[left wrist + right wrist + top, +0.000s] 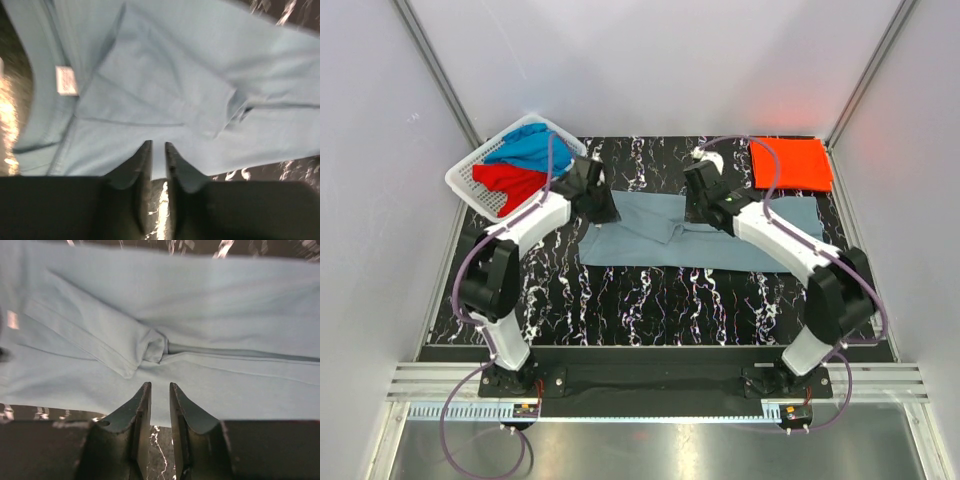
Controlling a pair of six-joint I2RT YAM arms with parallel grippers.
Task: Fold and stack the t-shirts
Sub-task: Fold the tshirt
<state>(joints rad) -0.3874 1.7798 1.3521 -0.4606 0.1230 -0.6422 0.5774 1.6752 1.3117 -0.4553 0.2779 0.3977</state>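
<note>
done: orange-red t-shirt folded past right gripper | now: grey-blue t-shirt part-folded under both, grip I can't tell | left: two in basket beside left gripper

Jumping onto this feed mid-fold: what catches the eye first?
The grey-blue shirt lies as a long, partly folded strip across the middle of the table. The left gripper and right gripper are both in the air above it, jaws narrow. A folded orange shirt sits at the back right, and a white basket at the back left holds a crumpled blue shirt and red shirt.
</note>
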